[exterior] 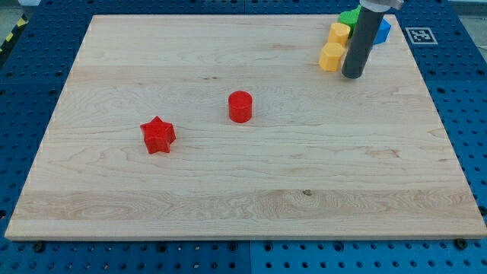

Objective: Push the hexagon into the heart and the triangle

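Rod is planted at the worktop's (pixel 251 190) 1 o'clock corner, my tip (pixel 351 75) set down just at 3 o'clock of the yellow hexagon (pixel 331 56), close to touching it. No gripper is fitted, so no grip state can be told.

The hexagon is seen directly at 6 o'clock of a second yellow block (pixel 338 33), apparently in contact; that block's shape can't be made out, possibly the heart. Behind the rod, a green block (pixel 349 17) and a blue block (pixel 383 29) are mostly hidden.

Well apart, near centre: red cylinder (pixel 240 106), with red star (pixel 158 135) at its 8 o'clock.
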Controlling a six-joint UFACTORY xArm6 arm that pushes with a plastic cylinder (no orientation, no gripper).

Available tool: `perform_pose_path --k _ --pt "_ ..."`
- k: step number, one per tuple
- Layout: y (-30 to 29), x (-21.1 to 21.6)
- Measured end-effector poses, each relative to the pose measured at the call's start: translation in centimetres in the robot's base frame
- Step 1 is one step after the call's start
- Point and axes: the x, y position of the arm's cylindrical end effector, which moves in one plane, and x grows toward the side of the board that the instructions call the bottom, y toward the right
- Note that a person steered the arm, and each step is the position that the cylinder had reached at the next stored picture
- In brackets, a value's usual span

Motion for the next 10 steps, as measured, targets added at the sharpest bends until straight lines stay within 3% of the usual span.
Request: perform_pose_path --k 1,3,7,10 --pt "-2.0 1.4" --pt "-6.1 -1.5" --pt "-2.7 -1.8" --pt "-2.6 -5.0"
